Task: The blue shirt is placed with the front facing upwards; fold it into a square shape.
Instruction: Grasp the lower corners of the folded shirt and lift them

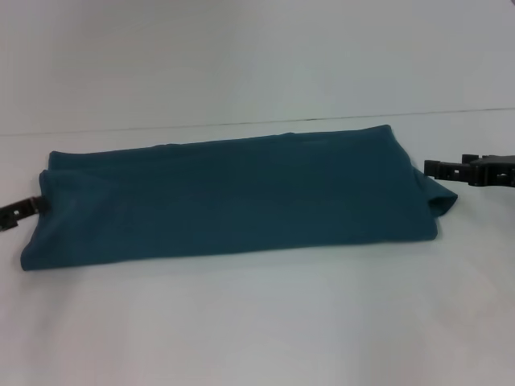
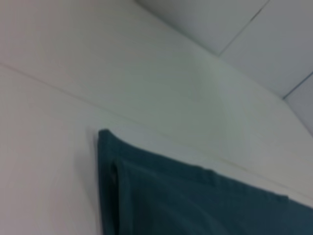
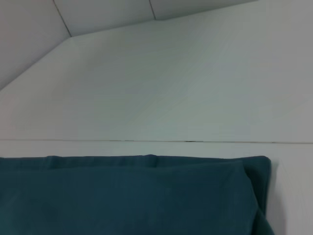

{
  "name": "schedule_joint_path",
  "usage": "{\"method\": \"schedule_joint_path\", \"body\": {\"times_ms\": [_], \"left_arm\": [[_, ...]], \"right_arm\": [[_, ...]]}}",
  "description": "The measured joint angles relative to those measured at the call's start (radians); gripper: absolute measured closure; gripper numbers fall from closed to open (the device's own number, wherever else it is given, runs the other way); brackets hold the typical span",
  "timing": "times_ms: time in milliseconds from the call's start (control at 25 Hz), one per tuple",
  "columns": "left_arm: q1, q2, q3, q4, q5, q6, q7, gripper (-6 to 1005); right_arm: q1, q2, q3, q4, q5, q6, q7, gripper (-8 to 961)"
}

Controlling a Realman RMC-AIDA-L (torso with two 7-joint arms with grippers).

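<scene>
The blue shirt (image 1: 233, 193) lies on the white table as a long folded band running left to right, with no lettering showing. My left gripper (image 1: 29, 209) hovers at the band's left end, above the cloth edge. My right gripper (image 1: 435, 169) hovers at the right end, just beside the upper corner of the fold. The left wrist view shows one folded corner of the shirt (image 2: 195, 200). The right wrist view shows the shirt's (image 3: 127, 196) far edge with its layered hem.
The white table (image 1: 257, 322) stretches wide in front of the shirt. A thin dark seam (image 1: 241, 123) runs across behind it, where two parts of the table top meet.
</scene>
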State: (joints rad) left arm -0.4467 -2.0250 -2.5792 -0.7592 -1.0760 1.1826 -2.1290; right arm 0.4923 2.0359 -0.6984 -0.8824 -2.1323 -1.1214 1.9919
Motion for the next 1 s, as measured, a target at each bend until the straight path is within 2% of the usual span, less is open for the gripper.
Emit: {"method": "schedule_joint_path", "body": {"times_ms": [360,760,1000], "left_arm": [[-0.015,0.003,0.033,-0.069,0.175,0.024,-0.153,124],[-0.054,-0.003,0.038,-0.05,0.249,0.004,-0.17,124],[-0.068,0.001,0.037,-0.005,0.253,-0.031,-0.171,123]], "right_arm": [[0.014,0.008,-0.008,0.005,-0.014,0.025,-0.003,22],[0.021,0.012,-0.01,0.009,-0.024,0.039,-0.006,22],[0.022,0.012,-0.01,0.011,-0.028,0.038,-0.007,23]]}}
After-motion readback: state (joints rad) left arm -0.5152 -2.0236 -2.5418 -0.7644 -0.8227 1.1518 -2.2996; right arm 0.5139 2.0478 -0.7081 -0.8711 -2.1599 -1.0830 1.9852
